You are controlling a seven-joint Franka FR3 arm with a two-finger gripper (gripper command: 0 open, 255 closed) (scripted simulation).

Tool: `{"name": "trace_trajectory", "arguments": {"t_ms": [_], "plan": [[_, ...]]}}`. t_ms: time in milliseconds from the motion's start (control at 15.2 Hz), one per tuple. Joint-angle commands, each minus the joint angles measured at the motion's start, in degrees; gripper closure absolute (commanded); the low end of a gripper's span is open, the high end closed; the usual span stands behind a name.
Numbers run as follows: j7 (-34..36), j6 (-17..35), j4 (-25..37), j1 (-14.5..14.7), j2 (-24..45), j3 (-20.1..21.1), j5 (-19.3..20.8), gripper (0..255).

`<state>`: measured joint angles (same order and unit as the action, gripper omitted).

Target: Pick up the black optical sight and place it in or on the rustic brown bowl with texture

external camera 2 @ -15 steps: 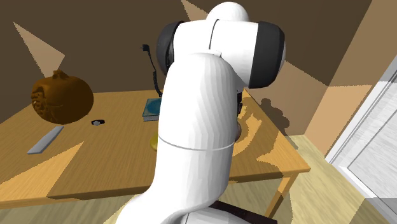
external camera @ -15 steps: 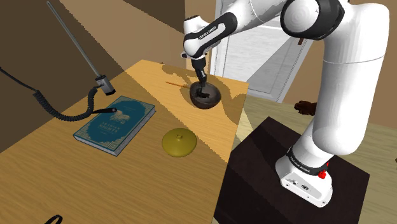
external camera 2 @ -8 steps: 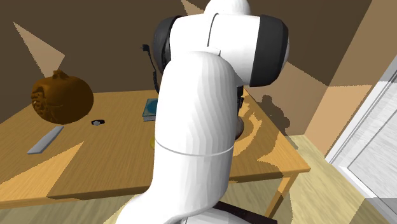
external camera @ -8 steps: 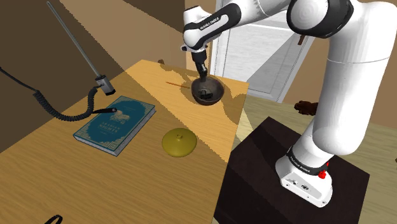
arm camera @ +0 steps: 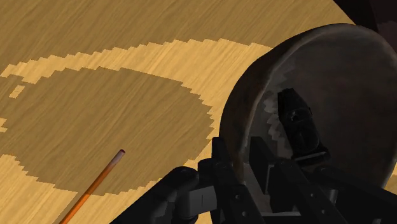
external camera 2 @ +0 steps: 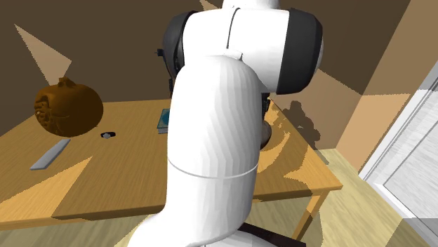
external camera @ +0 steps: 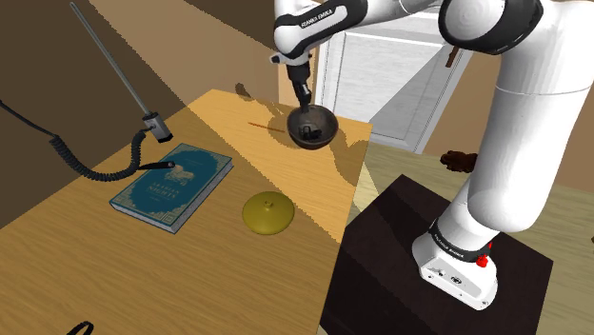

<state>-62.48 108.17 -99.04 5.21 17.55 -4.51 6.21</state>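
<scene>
A teal book (external camera: 172,186) is lying flat on the wooden table (external camera: 238,276). An olive domed lid (external camera: 267,212) is sitting just beside it toward the shoulder view's right, and a coiled black cable (external camera: 86,164) is trailing past its far corner up to a slanting grey rod (external camera: 109,68). A thin orange stick (arm camera: 95,184) is resting on the table near its far edge. In the second exterior view, a carved brown pumpkin-like ball (external camera 2: 68,107) is sitting toward the table's left, with a flat grey strip (external camera 2: 50,154) and a small dark disc (external camera 2: 107,134) lying near it.
</scene>
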Motion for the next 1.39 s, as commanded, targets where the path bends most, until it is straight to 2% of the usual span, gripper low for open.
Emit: {"name": "trace_trajectory", "arguments": {"t_ms": [0, 528, 924, 1320], "plan": [[-0.1, -1.6, 1.2, 0.0, -0.4, 0.0, 0.0, 255], [-0.7, -7.1, 5.4, 0.1, -1.8, 0.0, -0.1, 255], [5.5, -7.4, -3.7, 3.9, -10.5, 2.5, 0.0, 255], [6.0, -3.8, -6.7, 3.9, -9.9, 2.5, 0.0, 255]]}}
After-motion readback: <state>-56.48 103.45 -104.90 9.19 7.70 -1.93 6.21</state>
